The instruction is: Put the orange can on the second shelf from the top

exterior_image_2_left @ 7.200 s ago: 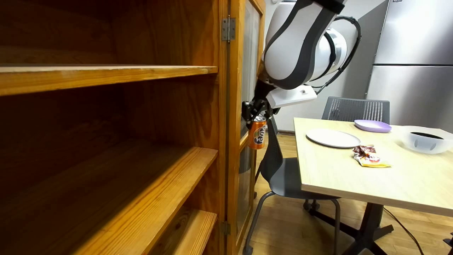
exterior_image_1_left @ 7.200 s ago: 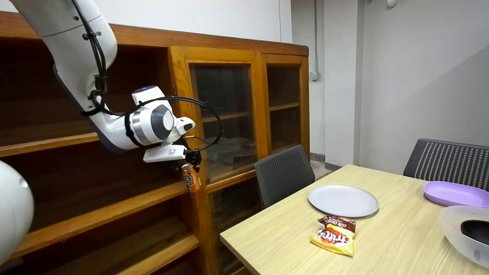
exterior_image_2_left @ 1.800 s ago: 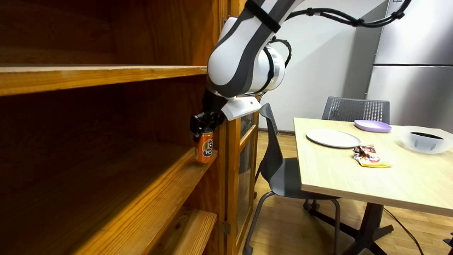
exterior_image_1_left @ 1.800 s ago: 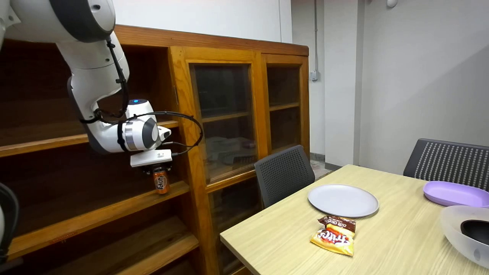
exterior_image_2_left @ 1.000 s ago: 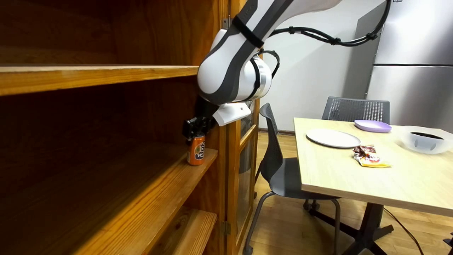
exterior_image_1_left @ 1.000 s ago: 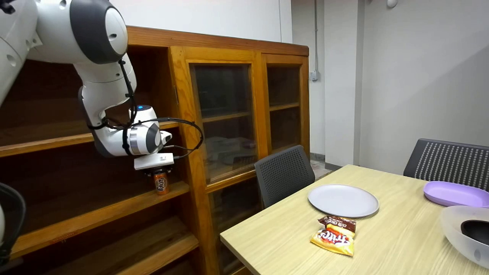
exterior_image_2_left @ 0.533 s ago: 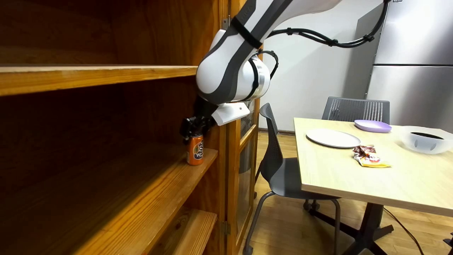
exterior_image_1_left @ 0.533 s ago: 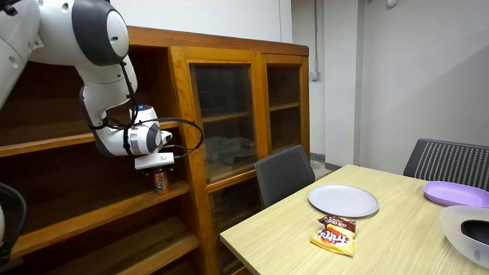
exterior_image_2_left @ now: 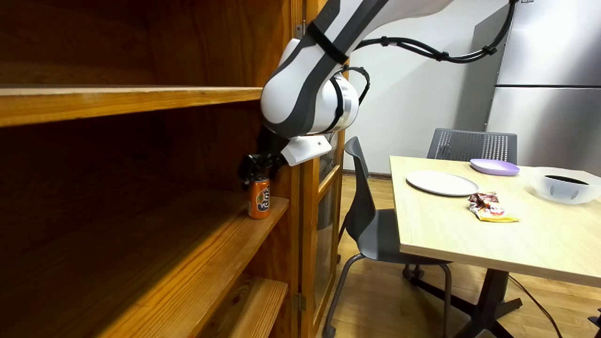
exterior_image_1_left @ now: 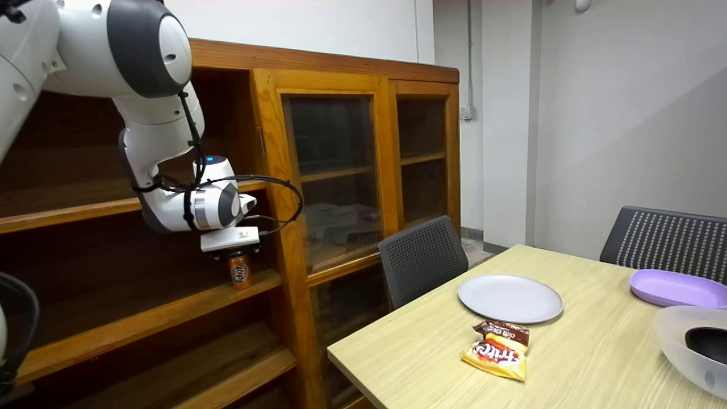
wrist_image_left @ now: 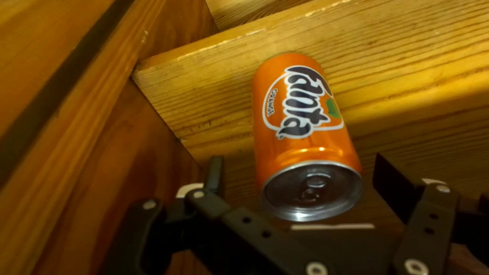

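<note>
The orange can point(wrist_image_left: 301, 114) stands upright on the second shelf from the top point(exterior_image_2_left: 197, 281), close to its front edge and near the side wall. Its silver top faces my camera in the wrist view. My gripper point(wrist_image_left: 300, 167) is open around the can's upper end, with a gap between the can and each of the fingers point(wrist_image_left: 216, 172). In an exterior view the can point(exterior_image_1_left: 240, 274) shows below the gripper point(exterior_image_1_left: 235, 254), whose fingers are too dark there to make out.
The board above point(exterior_image_2_left: 141, 101) runs over the can's bay, with the arm in front of its end. A cabinet side wall point(wrist_image_left: 145, 152) is close beside one finger. A chair point(exterior_image_1_left: 423, 261) and a table point(exterior_image_1_left: 409, 352) with a plate point(exterior_image_1_left: 511, 298) and snack packet point(exterior_image_1_left: 500, 349) stand outside.
Over the past several seconds the can was carried from beside the glass door onto the shelf and lowered. Within the last second the jaws have opened; arm and can have stayed nearly still.
</note>
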Controlling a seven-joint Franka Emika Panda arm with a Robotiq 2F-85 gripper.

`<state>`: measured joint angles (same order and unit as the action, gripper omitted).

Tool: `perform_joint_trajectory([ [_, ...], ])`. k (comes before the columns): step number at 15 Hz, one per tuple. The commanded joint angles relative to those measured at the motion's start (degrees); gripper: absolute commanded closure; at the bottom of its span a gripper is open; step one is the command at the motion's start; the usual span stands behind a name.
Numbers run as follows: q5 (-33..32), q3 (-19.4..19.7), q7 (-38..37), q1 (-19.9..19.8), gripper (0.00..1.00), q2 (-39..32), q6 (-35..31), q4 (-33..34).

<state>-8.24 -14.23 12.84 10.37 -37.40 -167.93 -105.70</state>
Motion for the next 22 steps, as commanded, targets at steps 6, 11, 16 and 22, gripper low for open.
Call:
perform_joint_trajectory([
  [6,0.50,-1.93,1.45,-2.52,0.00,5.91,-3.18,-8.41],
  [11,0.85,-3.71,1.91,-4.77,0.00,10.51,-5.87,-15.40],
  [16,1.46,-6.74,2.55,-8.15,0.00,15.73,-7.67,-22.25],
  [22,1.16,-10.00,1.98,-12.99,0.00,21.36,-8.63,-29.20],
])
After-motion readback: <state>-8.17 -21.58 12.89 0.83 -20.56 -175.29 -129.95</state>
